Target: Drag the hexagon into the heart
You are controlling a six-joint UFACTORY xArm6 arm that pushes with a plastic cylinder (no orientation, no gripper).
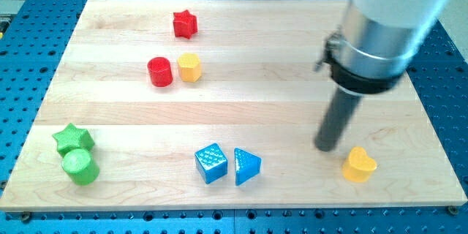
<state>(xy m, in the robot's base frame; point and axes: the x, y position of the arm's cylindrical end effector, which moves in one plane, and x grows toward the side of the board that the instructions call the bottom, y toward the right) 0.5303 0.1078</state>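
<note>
Obs., single view. My tip sits on the desk at lower right of the frame, just left of the yellow heart and slightly above it; a narrow gap shows between them, no contact.

Pincer state: there is none on this rig. The arm ends in a bare rod, so nothing opens or closes and nothing is held.

Task block: the yellow hexagon lies in the upper left-centre of the frame, touching or nearly touching the red cylinder on its left. Red star is above both.

Key relation: the hexagon lies well apart from the tip, up and to the left. The heart lies down and to the right of the hexagon. The tip is therefore on the wrong side, at the goal end of the line.

Judgement: the tip must travel round to the hexagon's upper-left face, between it and the red blocks, then push diagonally toward lower right. The tight spacing beside the cylinder is the risk.

Blue cube, blue triangle, green star and green cylinder lie below that line.
</note>
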